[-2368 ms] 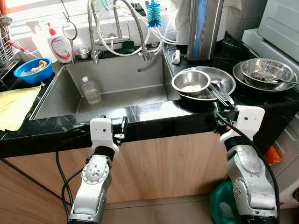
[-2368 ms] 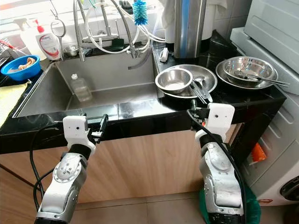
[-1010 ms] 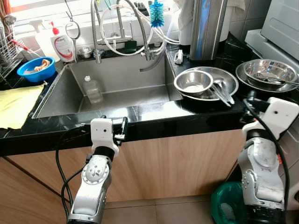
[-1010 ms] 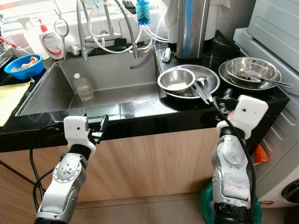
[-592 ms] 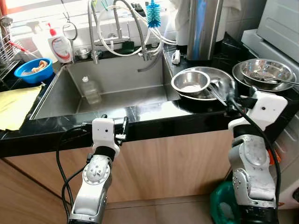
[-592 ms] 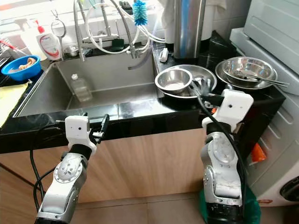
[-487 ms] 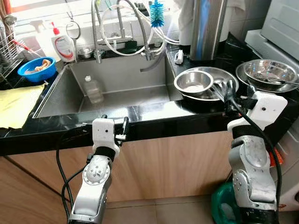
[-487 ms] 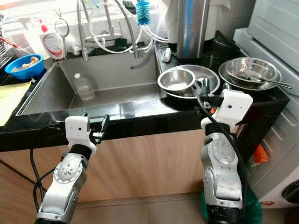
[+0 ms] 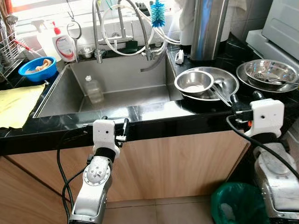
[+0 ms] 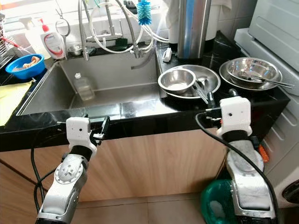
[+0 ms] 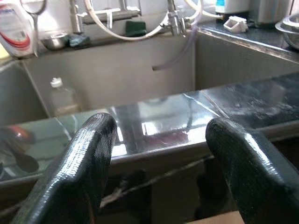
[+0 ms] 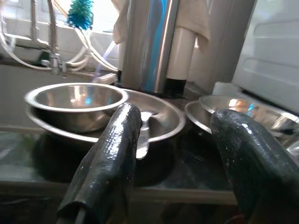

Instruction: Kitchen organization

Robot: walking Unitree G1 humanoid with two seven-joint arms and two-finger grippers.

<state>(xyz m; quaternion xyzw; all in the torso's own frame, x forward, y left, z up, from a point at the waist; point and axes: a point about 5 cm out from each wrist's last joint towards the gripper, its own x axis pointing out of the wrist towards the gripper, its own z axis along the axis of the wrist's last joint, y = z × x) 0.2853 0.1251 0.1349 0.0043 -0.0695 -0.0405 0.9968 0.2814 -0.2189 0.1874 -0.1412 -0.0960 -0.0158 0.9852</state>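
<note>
Two pincers, left [image 9: 124, 128] and right [image 9: 233, 103], are held spread at the table [image 9: 154, 114] edge; the near-right bowl [image 9: 195, 83] is judged the next target.

Blue bowl [image 9: 32, 69]: contents too small to identify; soap bottle [image 9: 61, 44]: label unreadable; dish rack [image 9: 8, 50]: cut off by frame edge.

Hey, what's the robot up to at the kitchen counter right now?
The robot stands at a black counter beside the sink, holding nothing. Its right gripper, fingers open, is raised at the counter's edge, pointing to the right of a small steel bowl sitting in a wider steel dish with utensils. Its left gripper, also open, sits low at the counter's front edge. A plastic bottle stands in the sink.
</note>
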